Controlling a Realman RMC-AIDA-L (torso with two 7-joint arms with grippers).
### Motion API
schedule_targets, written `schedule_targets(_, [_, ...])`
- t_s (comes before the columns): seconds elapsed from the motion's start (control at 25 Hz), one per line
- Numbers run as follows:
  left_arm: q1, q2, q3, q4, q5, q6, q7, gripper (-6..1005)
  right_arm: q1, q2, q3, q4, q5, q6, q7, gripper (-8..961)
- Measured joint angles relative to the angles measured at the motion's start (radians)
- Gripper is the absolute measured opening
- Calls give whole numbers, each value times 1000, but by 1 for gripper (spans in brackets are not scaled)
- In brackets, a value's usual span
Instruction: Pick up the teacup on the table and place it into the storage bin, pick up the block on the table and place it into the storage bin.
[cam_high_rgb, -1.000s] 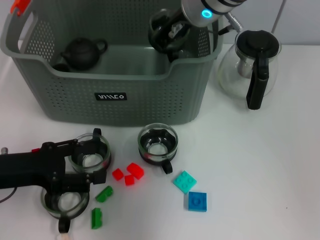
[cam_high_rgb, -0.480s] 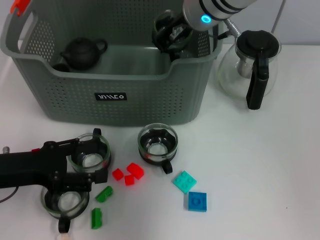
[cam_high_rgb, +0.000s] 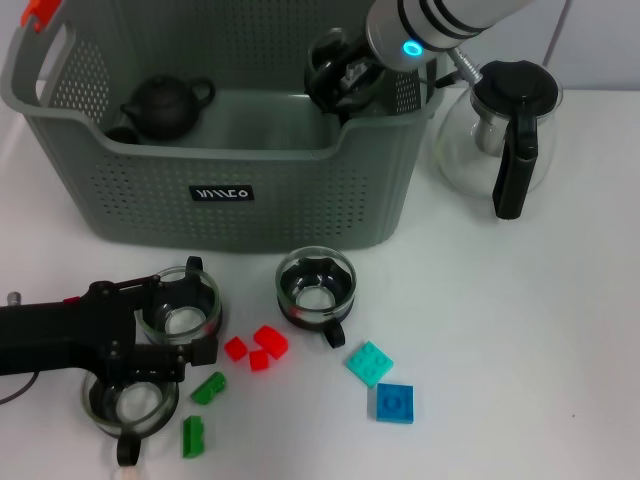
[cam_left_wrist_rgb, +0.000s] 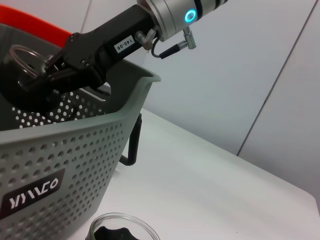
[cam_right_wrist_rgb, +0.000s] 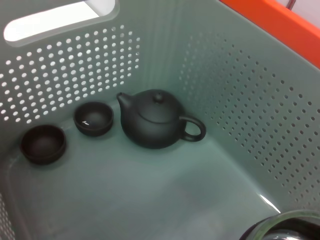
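The right gripper (cam_high_rgb: 335, 75) is over the right inner end of the storage bin (cam_high_rgb: 230, 205), with its fingertips below the rim, and its fingers are closed on a glass teacup (cam_high_rgb: 330, 62); in the left wrist view the cup (cam_left_wrist_rgb: 27, 62) hangs between the dark fingers inside the bin. Below it, on the bin floor, stand a black teapot (cam_right_wrist_rgb: 155, 120) and two small black cups (cam_right_wrist_rgb: 93, 118), (cam_right_wrist_rgb: 43, 144), all near the far left end (the part of the floor under the gripper is bare). The bin carries a small black label (cam_high_rgb: 222, 193) with white letters, which I cannot read with certainty.

The left gripper (cam_high_rgb: 165, 345) is held above the table (cam_high_rgb: 520, 330) in front of the bin, between two glass teacups: one (cam_high_rgb: 180, 305) at its far side and one (cam_high_rgb: 130, 405) at its near side. Its fingers are apart. A third glass teacup (cam_high_rgb: 316, 285) stands alone near the bin's front wall. Beside it lie red blocks (cam_high_rgb: 262, 347), green blocks (cam_high_rgb: 203, 405), a turquoise block (cam_high_rgb: 369, 362) and a blue block (cam_high_rgb: 395, 403). A glass pot (cam_high_rgb: 500, 125) with a black handle stands just right of the bin. The table to the right of the blocks is open.
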Motion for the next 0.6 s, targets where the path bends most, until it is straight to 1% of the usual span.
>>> schedule_targets(0.6, [-2,-1,0,0,0,-3,0,904,2,-1,-9,-3,-2,-16,8,73])
